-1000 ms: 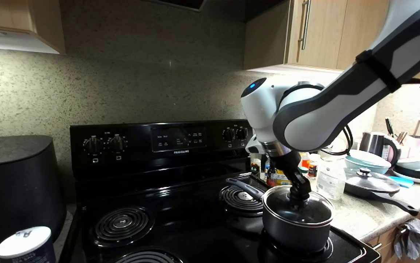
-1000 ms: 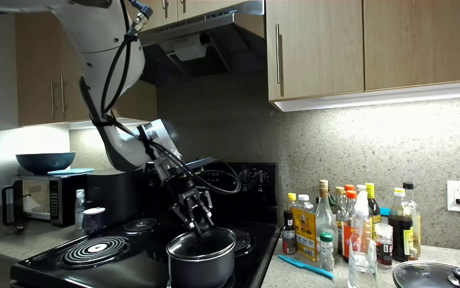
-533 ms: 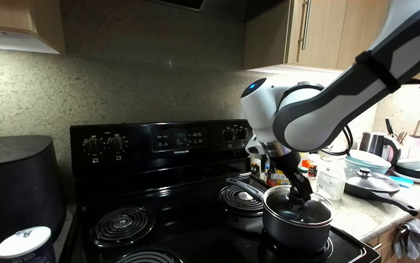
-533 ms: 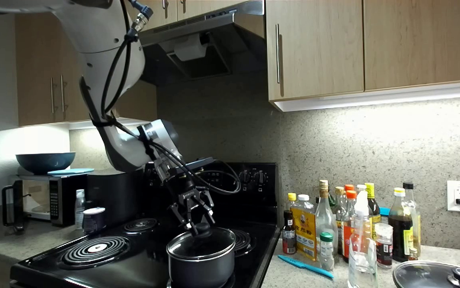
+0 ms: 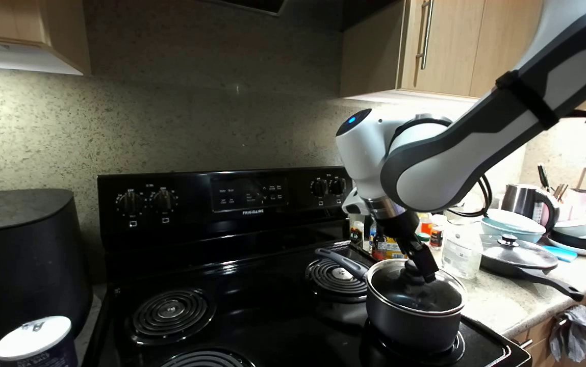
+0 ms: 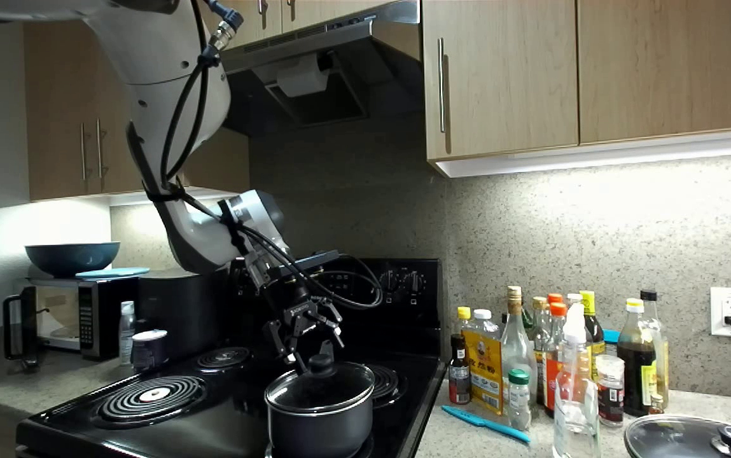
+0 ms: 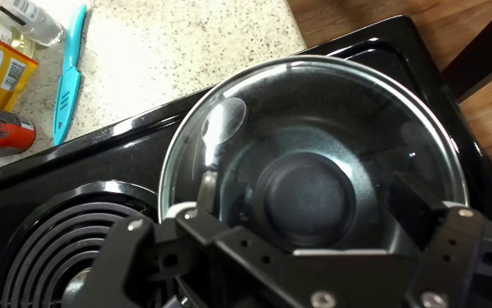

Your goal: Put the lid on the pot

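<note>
Compared with the earlier frame, the fingers (image 7: 412, 209) of the gripper (image 7: 310, 196) now stand much wider apart, one on each side of the dark knob (image 6: 321, 364); they do not hold it, and in the wrist view a gap is seen at both sides. The glass lid (image 7: 297, 94) lies level on top of the pot (image 5: 412, 326) and covers it fully. The pot stands on a burner (image 5: 459, 347) of the black stove (image 5: 272, 316), and its handle (image 5: 342, 262) points toward the back. On the counter (image 7: 143, 55) beside, there lies a turquoise knife (image 7: 68, 94).
</note>
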